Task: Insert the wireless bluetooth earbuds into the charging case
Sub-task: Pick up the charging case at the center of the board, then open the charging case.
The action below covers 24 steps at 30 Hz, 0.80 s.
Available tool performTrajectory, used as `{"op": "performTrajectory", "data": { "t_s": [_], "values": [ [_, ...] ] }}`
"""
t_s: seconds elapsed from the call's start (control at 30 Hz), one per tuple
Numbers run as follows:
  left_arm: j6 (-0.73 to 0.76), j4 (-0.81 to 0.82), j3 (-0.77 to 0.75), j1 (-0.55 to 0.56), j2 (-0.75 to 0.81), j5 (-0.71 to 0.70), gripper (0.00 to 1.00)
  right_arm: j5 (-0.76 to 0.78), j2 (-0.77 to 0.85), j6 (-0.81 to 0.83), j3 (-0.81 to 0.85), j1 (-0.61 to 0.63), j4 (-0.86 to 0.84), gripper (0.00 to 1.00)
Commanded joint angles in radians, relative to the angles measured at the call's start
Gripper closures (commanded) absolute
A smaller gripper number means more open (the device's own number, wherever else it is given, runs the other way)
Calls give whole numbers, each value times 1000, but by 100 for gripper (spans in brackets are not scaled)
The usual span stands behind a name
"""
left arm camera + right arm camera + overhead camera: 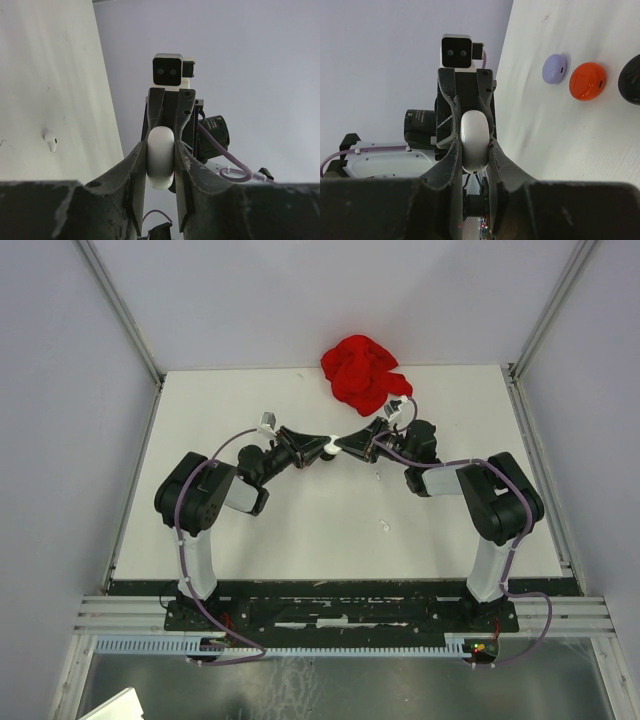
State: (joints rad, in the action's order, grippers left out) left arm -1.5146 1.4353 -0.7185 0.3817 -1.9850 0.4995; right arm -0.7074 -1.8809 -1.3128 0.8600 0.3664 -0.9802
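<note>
Clamping the white charging case [160, 157], left fingers [131, 175] and right fingers [445, 167] both grip it; white earbud [50, 140] lies uninserted on tabletop [50, 75].

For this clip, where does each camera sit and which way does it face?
Top external: above and behind the bases, looking down on the table; both arms show whole.
Left wrist: on the left arm, looking along its own fingers toward the right wrist camera.
Right wrist: on the right arm, looking along its own fingers toward the left wrist camera.
Shared: all three show the white charging case, pinched by left gripper and right gripper.
</note>
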Motion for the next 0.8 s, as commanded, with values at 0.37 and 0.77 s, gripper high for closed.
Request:
{"op": "performTrajectory", "data": {
  "t_s": [0.37, 0.77],
  "values": [
    [18, 66, 11, -12, 28, -26, 66, -35, -6, -6, -4, -3, -84, 92],
    [11, 81, 10, -12, 26, -13, 97, -37, -13, -9, 11, -4, -84, 53]
  ]
}}
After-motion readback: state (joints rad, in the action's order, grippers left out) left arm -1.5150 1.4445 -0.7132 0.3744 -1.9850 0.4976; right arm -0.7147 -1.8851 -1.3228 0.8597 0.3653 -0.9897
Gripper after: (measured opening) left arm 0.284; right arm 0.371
